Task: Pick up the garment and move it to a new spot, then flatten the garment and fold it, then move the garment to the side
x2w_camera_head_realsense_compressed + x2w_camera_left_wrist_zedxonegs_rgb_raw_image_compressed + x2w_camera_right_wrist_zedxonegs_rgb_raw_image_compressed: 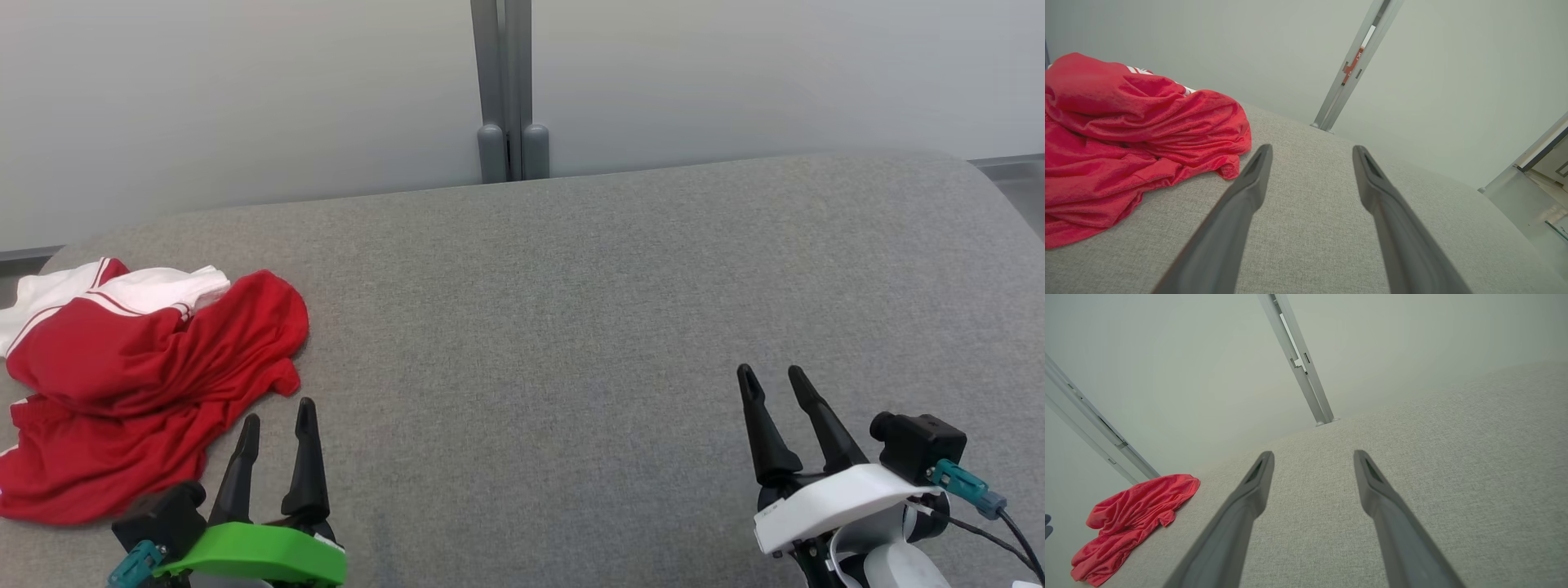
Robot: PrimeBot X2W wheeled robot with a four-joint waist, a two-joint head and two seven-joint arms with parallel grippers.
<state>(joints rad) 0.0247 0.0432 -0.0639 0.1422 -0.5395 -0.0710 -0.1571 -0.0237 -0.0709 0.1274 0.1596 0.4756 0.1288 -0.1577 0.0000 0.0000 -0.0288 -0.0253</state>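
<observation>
At far left, red garment (147, 384) partly cut off; left fingers (307, 465), right fingers (761, 433) wide, empty

Grey fabric-covered surface (571, 327), crumpled red-and-white garment (139, 384) at its left edge

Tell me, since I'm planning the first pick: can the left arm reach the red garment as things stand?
Probably yes. The garment lies crumpled just left of the left gripper, whose jaws stand open; nothing stands in between.
</observation>
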